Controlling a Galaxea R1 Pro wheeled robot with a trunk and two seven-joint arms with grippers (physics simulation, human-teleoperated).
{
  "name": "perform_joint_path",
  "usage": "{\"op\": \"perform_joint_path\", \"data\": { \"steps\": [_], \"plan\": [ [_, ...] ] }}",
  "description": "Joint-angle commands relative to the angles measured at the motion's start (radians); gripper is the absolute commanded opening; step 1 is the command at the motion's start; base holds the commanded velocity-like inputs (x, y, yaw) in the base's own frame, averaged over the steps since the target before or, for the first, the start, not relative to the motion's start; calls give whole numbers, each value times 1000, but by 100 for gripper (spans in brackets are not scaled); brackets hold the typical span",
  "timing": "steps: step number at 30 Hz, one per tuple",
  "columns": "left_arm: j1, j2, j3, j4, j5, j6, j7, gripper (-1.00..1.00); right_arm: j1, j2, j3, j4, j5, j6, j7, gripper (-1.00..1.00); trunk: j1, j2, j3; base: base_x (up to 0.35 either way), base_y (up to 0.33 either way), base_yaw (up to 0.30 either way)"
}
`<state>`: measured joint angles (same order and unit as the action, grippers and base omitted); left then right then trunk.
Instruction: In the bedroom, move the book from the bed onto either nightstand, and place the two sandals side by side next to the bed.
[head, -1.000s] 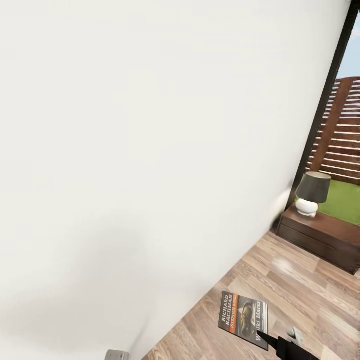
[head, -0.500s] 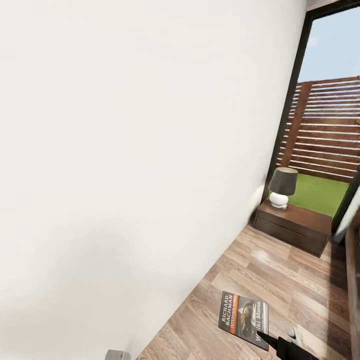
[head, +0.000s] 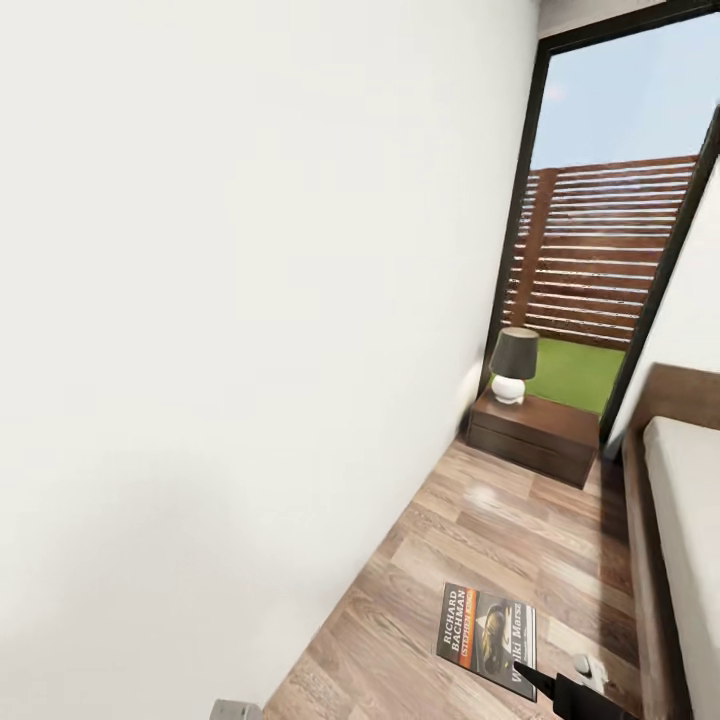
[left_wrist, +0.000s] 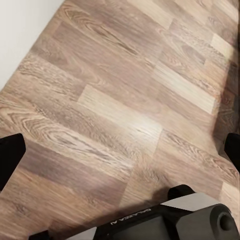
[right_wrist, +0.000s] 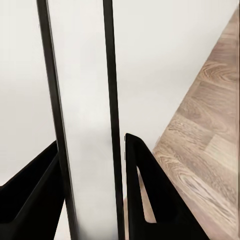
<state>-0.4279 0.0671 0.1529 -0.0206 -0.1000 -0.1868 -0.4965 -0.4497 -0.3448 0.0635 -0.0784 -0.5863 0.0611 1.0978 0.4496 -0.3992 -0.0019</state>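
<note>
Black fingers of the right gripper clamped the book above the plank floor, between white wall and bed, nightstand well ahead, while the left gripper stood spread apart.

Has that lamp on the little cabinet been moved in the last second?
No. The lamp sits at the same spot on the nightstand; both slid leftward together, so the camera turned.
</note>
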Motion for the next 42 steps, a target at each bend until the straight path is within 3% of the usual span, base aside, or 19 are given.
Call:
{"op": "perform_joint_path", "data": {
  "steps": [1,12,29,42],
  "plan": [
    [0,0,8,1,-10,-5,-2,100,-1,0,1,0,-10,6,2,-100,0,-1,0,0,0,-284],
    [0,0,8,1,-10,-5,-2,100,-1,0,1,0,-10,6,3,-100,0,-1,0,51,0,-257],
    [0,0,8,1,-10,-5,-1,100,-1,0,1,0,-10,6,3,-100,0,-1,0,303,0,-20],
    [0,0,8,1,-10,-5,-2,100,0,0,1,0,-10,6,4,-100,0,-1,0,40,0,-263]
  ]
}}
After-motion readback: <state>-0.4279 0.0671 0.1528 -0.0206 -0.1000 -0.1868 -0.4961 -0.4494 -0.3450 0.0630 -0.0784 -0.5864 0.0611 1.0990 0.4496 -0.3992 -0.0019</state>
